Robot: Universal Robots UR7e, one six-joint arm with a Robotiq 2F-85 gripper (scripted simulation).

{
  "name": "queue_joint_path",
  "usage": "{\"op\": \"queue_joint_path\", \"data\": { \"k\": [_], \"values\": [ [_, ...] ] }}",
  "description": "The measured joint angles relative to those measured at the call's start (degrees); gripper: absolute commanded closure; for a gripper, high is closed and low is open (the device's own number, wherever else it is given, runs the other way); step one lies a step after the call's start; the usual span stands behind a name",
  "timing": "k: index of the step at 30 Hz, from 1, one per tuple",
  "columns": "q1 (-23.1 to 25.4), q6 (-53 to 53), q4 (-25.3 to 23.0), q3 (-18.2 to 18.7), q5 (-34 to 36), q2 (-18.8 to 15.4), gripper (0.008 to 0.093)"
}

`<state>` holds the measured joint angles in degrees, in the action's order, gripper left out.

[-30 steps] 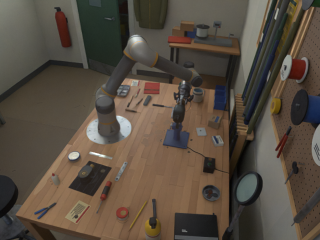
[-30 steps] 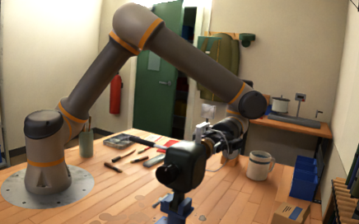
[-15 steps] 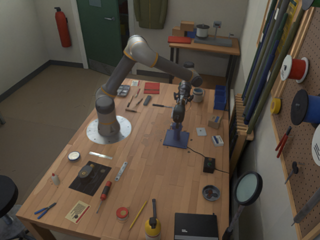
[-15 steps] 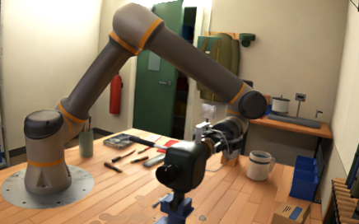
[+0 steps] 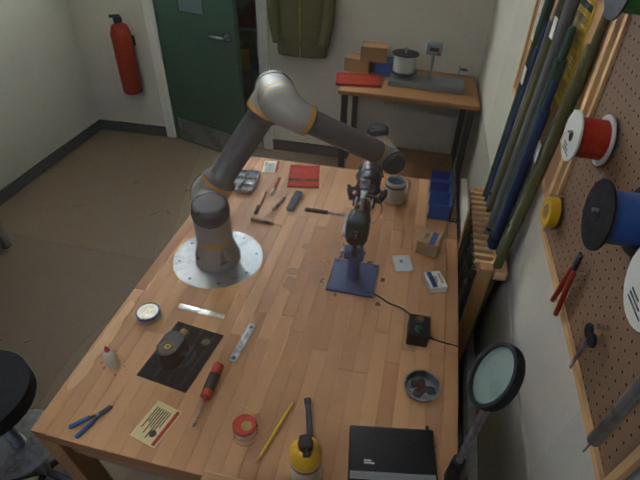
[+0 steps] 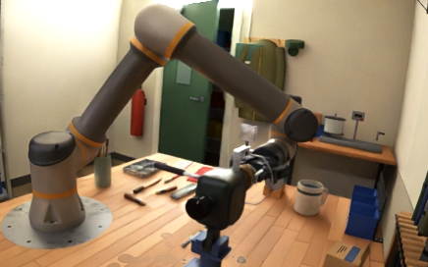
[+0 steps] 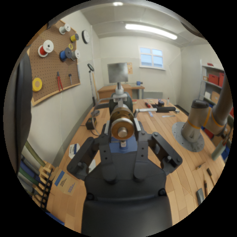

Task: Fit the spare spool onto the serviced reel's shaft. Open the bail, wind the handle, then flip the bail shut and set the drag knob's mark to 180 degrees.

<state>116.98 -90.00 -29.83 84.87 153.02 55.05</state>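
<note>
The brass spool (image 7: 121, 122) sits on the front of the reel, its round face toward the wrist camera. My gripper (image 7: 121, 128) is open around the spool, one finger on each side of its rim. The dark reel body (image 6: 219, 196) stands on a blue stand (image 5: 353, 274) in the middle of the bench. Its handle (image 7: 159, 109) sticks out to one side. The bail wire (image 7: 98, 107) curves round the other side. A black knob (image 6: 196, 208) shows on the reel's rear end. Its mark is not visible.
A white mug (image 6: 309, 197) stands just behind the gripper. Blue bins (image 6: 361, 216) sit at the bench's far corner. Small hand tools (image 5: 274, 201) lie toward the arm's base (image 5: 217, 256). A black pedal box (image 5: 417, 329) and its cable lie beside the stand.
</note>
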Motion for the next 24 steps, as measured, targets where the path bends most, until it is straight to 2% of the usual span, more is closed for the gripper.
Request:
{"op": "queue_joint_path", "data": {
  "k": [24],
  "values": [
    [0.0, 0.0, 0.0, 0.0, 0.0, 0.0, 0.0449]
  ]
}}
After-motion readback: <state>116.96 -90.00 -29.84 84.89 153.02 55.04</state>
